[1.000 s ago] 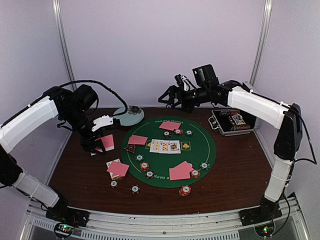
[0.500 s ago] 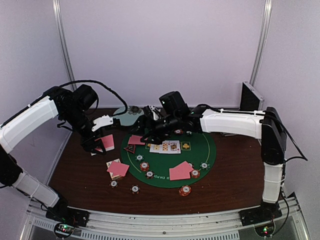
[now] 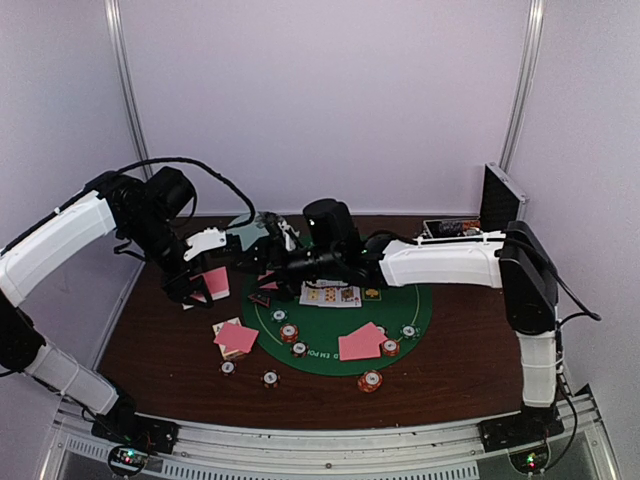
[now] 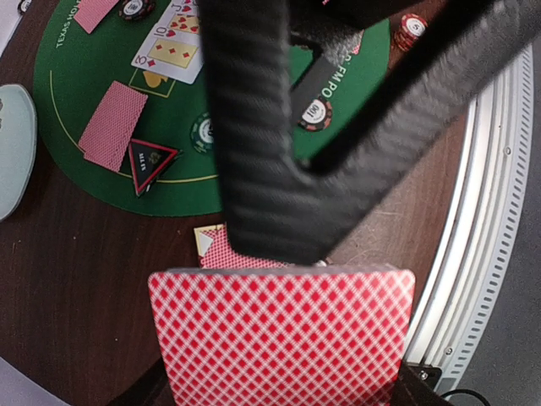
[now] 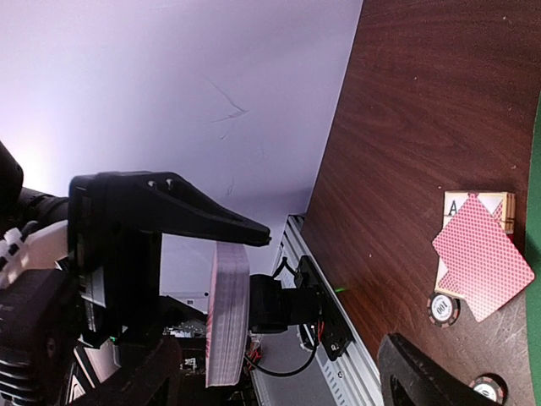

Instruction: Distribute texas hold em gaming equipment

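Observation:
My left gripper is shut on a deck of pink-backed cards and holds it above the brown table, left of the mat. My right gripper is open and empty, reaching left across the mat with its tips just beside the deck, which shows edge-on in the right wrist view. A black right finger hangs over the deck's far edge. Face-up cards, pink card pairs, the triangle marker and several chips lie on and around the mat.
The round green felt mat fills the table's middle. The pale plate sits at the back, partly behind my right gripper. The metal case with its lid up stands at the back right. The table's front rail runs near the deck.
My right arm swung from the back right near the case leftward across the mat, ending beside the deck. My left arm and the deck stayed put.

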Controlling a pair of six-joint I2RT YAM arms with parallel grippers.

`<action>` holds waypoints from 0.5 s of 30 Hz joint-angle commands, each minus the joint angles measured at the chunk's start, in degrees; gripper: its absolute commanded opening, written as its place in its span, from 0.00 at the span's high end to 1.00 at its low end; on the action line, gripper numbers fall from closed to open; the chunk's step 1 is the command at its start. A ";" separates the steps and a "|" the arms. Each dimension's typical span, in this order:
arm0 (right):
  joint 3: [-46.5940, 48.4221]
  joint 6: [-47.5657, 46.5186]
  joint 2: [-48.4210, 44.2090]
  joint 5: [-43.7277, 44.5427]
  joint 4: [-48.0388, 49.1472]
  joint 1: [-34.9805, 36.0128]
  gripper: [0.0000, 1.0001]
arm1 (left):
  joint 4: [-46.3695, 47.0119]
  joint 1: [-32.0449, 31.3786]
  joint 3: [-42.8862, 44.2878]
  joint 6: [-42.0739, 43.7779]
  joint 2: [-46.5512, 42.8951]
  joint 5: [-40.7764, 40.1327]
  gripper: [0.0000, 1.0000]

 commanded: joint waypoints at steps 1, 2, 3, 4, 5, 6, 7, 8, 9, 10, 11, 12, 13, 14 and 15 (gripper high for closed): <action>-0.79 4.12 1.11 -1.15 7.16 1.34 0.16 | 1.01 0.12 2.06 -0.67 -0.08 1.15 1.00; -0.85 4.47 1.28 -1.19 7.77 1.48 0.16 | 1.01 0.12 2.11 -0.67 -0.01 1.18 1.00; -1.02 4.99 1.44 -1.17 8.48 1.59 0.16 | 1.03 0.12 2.23 -0.66 0.07 1.17 1.00; -1.28 5.61 1.62 -1.08 9.54 1.72 0.16 | 1.02 0.12 2.27 -0.66 0.07 1.26 1.00; -1.52 6.23 1.78 -0.99 10.48 1.84 0.16 | 1.07 0.12 2.24 -0.58 0.08 1.27 1.00; -1.55 6.79 2.00 -0.98 11.33 2.00 0.16 | 1.03 0.12 2.15 -0.49 0.07 1.18 1.00; -1.42 7.21 2.27 -1.02 11.84 2.16 0.16 | 1.02 0.12 2.09 -0.45 0.07 1.10 1.00; -1.32 7.39 2.50 -0.98 12.14 2.32 0.16 | 1.01 0.12 2.07 -0.35 0.08 0.93 1.00; -1.09 7.61 2.89 -1.04 12.41 2.49 0.16 | 1.01 0.12 2.09 -0.32 0.03 0.85 1.00; -0.76 7.80 3.17 -1.13 12.51 2.68 0.17 | 1.01 0.12 2.10 -0.37 0.04 0.78 1.00; -0.38 7.99 3.56 -1.27 12.46 2.86 0.17 | 1.03 0.12 2.22 -0.39 0.00 0.88 1.00; 0.17 8.20 3.95 -1.51 12.26 3.02 0.17 | 1.01 0.12 2.24 -0.39 -0.01 0.97 1.00; 1.05 8.43 4.36 -1.91 11.95 3.15 0.17 | 1.07 0.12 2.26 -0.39 -0.01 0.92 1.00; 1.73 8.57 4.89 -2.26 11.54 3.32 0.18 | 1.01 0.12 2.25 -0.39 -0.06 0.98 1.00; 2.47 8.73 5.31 -2.55 11.12 3.42 0.18 | 1.01 0.12 2.24 -0.39 -0.06 0.95 1.00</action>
